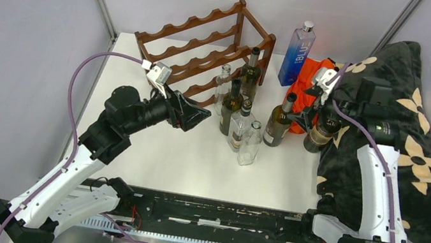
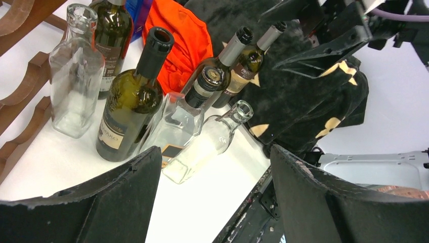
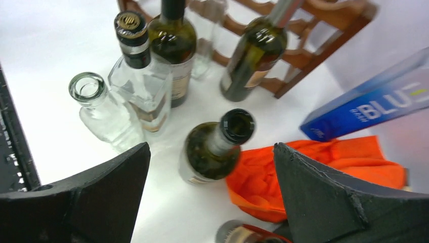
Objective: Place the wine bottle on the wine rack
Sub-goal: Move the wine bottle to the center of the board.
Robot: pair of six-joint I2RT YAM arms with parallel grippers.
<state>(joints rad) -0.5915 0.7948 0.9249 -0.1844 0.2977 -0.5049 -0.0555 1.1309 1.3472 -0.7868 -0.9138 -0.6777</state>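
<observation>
The reddish-brown wine rack stands empty at the back of the table, and its rails show in the right wrist view. A dark green wine bottle stands upright beside the orange cloth. My right gripper hangs just above it, open, with the bottle's open mouth below and between the wide jaws, untouched. Another dark bottle stands at the blanket's edge. My left gripper is open and holds nothing. It points at the bottle cluster from the left.
Several upright bottles crowd in front of the rack: dark ones and clear ones. A tall blue bottle stands at the back. An orange cloth and a black flowered blanket lie on the right.
</observation>
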